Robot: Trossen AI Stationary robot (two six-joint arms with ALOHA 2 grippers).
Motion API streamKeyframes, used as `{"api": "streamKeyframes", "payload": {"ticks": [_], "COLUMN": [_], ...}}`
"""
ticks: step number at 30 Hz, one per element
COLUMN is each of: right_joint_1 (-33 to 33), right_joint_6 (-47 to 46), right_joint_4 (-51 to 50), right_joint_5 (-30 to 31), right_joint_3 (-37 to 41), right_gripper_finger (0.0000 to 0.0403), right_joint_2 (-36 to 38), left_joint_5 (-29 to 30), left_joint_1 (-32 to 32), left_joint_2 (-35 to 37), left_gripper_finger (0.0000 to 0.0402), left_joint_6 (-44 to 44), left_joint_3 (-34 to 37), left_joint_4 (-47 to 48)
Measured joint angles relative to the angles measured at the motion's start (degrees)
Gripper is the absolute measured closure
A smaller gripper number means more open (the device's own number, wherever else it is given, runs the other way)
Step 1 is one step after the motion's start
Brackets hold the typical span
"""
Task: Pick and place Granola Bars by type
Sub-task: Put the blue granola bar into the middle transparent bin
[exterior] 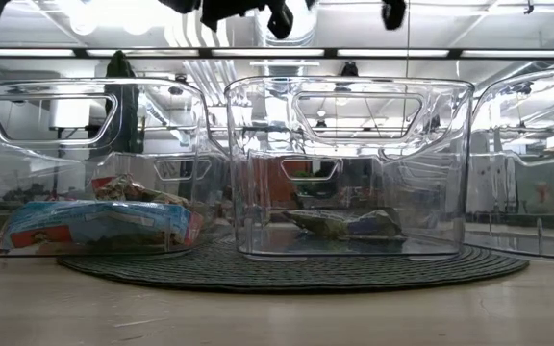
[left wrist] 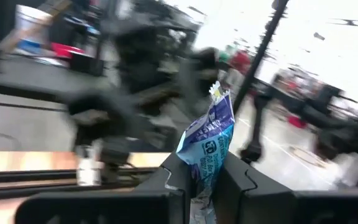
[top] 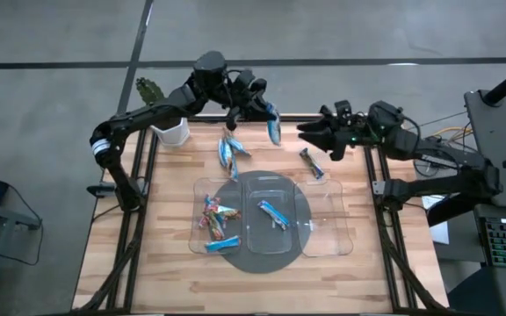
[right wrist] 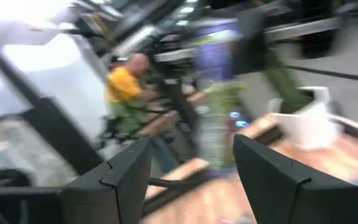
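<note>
My left gripper (top: 264, 107) hovers over the table's far edge, shut on a light blue granola bar (top: 273, 125). My right gripper (top: 310, 134) is open in the air to its right, above the far right of the table, with nothing between its fingers (right wrist: 191, 180). More blue bars (top: 229, 151) lie piled on the wood, and a dark tan bar (top: 311, 163) lies flat near them. The left clear tray (top: 198, 230) holds red-pink multicoloured bars (top: 213, 215) and a blue one (top: 222, 244). A blue bar (top: 273, 213) lies in the middle tray. My left gripper pinches the light blue bar between its two fingers (left wrist: 173, 180) near one end (left wrist: 205, 177). The rest of the wrapper sticks out beyond the fingertips to a crimped end (left wrist: 216, 93). The bar is lifted clear of the table.
Three clear trays stand side by side on a round dark mat (top: 235, 263); the right one (top: 330, 219) shows nothing inside. A white cup (top: 172, 132) with a plant stands at the far left corner. Bare wood lies along the near edge. A person in yellow (right wrist: 124, 84) is beyond the table.
</note>
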State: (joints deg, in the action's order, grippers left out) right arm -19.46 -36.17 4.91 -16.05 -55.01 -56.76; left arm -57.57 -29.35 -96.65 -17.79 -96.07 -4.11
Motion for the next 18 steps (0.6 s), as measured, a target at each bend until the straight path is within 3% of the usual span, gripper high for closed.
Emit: {"api": "streamKeyframes", "payload": {"ticks": [8, 12, 18], "right_joint_1": [-1.75, -2.25, -2.22], "right_joint_6": [3.97, 4.02, 3.75], "right_joint_4": [-12.39, -14.11, -16.00], "right_joint_5": [16.04, 16.70, 16.67], "right_joint_3": [0.01, 0.03, 0.05], "right_gripper_finger": [0.0189, 0.0188, 0.0188], "right_joint_2": [8.96, 10.88, 10.22], "left_joint_5": [-2.29, -0.77, 7.72], "left_joint_1": [4.18, 7.34, 12.30], "left_joint_2": [0.27, 0.14, 0.01], "left_gripper_finger": [0.0379, 0.0379, 0.0379], "left_joint_6": [6.53, 11.88, 16.25], "left_joint_3": [0.02, 1.10, 4.57], "left_joint_4": [10.34, 15.52, 19.00]}}
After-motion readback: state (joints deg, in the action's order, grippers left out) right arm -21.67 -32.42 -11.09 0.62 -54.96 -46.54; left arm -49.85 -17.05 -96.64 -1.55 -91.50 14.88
